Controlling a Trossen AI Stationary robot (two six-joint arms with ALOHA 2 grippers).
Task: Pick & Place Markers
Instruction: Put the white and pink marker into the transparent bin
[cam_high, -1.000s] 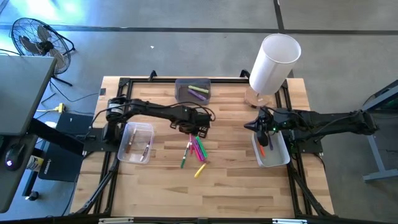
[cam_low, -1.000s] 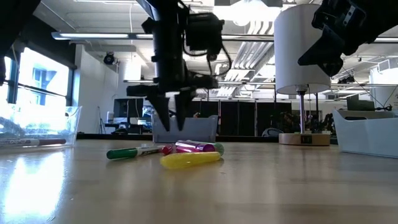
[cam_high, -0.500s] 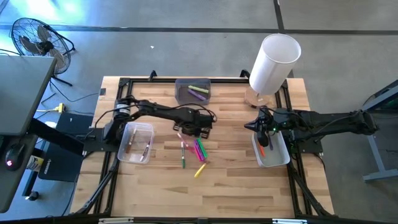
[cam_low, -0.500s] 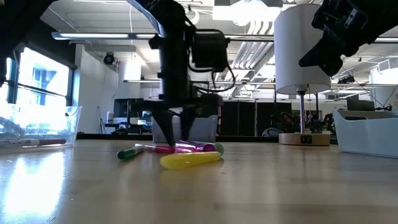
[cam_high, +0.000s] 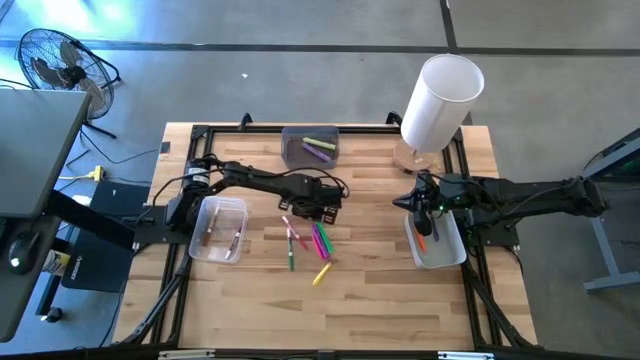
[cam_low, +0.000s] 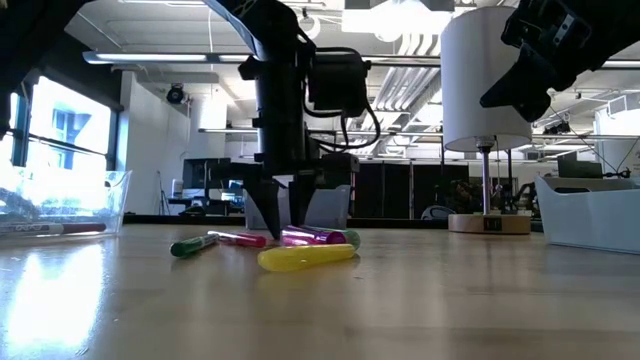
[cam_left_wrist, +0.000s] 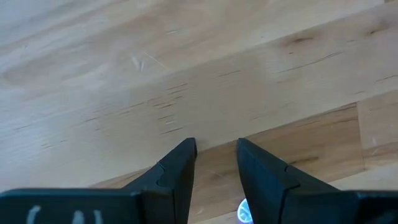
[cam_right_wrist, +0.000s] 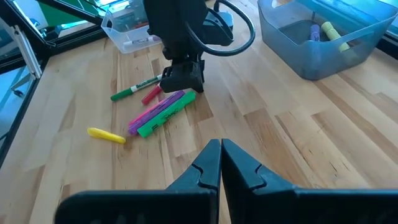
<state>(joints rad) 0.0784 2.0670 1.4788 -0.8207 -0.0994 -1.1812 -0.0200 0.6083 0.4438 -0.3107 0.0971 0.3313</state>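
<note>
Several markers lie loose on the table's middle: a thin green one, a thin red one, a thick pink, purple and green trio and a yellow one. My left gripper points straight down at the far end of this cluster, beside the red marker. It is open, and the left wrist view shows only bare wood between its fingers. My right gripper is shut and hangs over the white bin on the table's right. My left gripper comes from above with its fingertips down at the table top, right beside the thin red marker. I cannot tell whether a finger touches that marker. Nothing lies between the fingers.
A clear bin with markers stands at the table's left. A blue-grey bin with markers sits at the far middle, and a white lamp stands at the far right. An orange marker lies in the white bin. Bare wood lies near the near edge.
My left gripper has come down from above the cluster until its fingertips reach the table. The thin green marker has slid a little toward the table's left and turned about. The thin red marker now lies apart from the pink, purple and green trio.
</note>
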